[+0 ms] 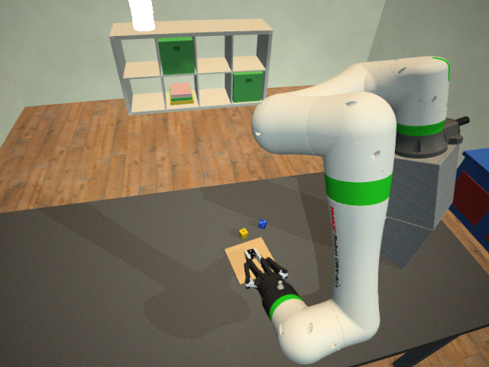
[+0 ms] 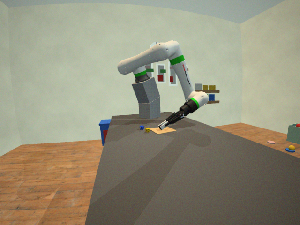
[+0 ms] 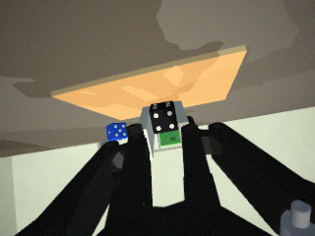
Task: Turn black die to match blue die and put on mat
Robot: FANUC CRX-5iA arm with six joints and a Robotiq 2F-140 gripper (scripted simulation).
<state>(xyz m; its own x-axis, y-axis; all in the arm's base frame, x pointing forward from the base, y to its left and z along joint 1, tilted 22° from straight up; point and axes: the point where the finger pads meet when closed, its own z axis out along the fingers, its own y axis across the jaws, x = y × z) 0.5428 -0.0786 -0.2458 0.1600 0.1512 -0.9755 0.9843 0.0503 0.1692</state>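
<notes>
The black die (image 1: 250, 253) (image 3: 163, 118) is held between the fingertips of my gripper (image 1: 252, 254) (image 2: 162, 125) (image 3: 163, 115), which is shut on it and slants down low over the tan mat (image 1: 235, 258) (image 2: 167, 131) (image 3: 197, 79). A face with four white pips points toward the wrist camera. I cannot tell whether the die touches the mat. The blue die (image 1: 262, 224) (image 2: 141, 127) (image 3: 117, 132) sits on the table beyond the mat; the wrist view shows five pips on one of its faces. Its top number is too small to read surely.
A yellow die (image 1: 243, 232) (image 2: 147, 130) sits on the dark table (image 1: 98, 252) (image 2: 169, 181) just off the mat's edge, near the blue die. The arm's grey pedestal (image 1: 414, 189) (image 2: 149, 106) stands at one end of the table.
</notes>
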